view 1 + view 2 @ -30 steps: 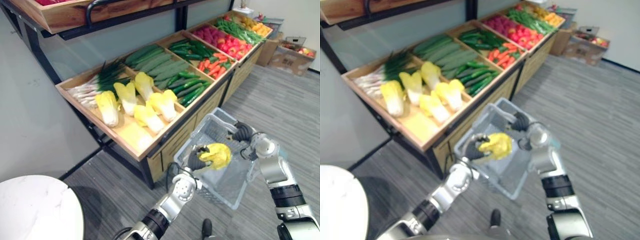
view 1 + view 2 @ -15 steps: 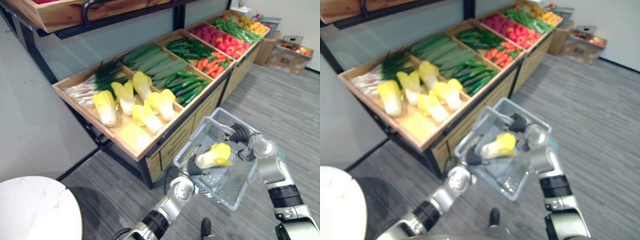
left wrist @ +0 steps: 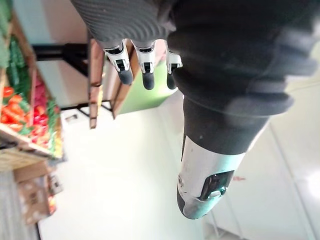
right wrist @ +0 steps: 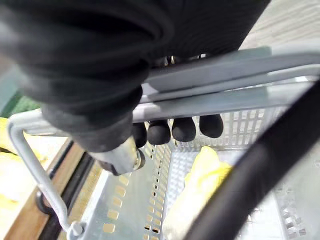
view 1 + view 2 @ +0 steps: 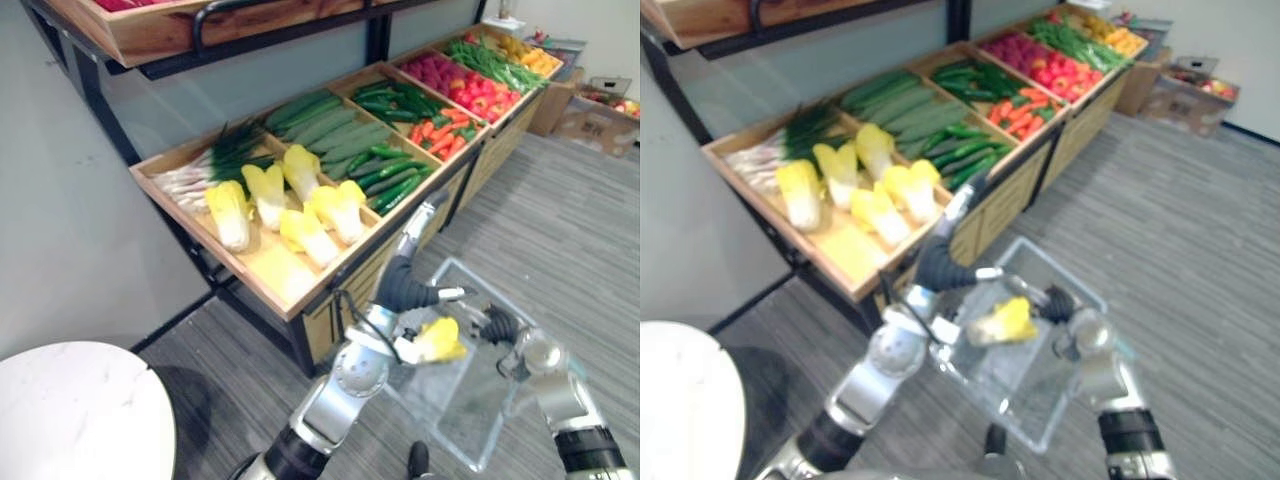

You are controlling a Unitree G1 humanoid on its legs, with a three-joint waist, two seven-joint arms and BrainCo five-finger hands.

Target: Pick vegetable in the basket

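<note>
1. Looked like a grocery shop's produce section.
2. Had a long wooden display stand (image 5: 275,270) split into compartments, each stocked with one kind: napa cabbages (image 5: 232,212), cucumbers (image 5: 345,140), carrots (image 5: 440,135).
3. Had a grey plastic shopping basket (image 4: 120,200) just before the stand.
4. Kept cardboard boxes (image 5: 598,118) of produce on the floor at the far end.

2 silver-grey arms (image 5: 340,390), black-banded; left hand (image 5: 402,288) and right hand (image 5: 497,325) under dark ribbed covers; silver fingers (image 3: 146,65), dark tips.
</note>
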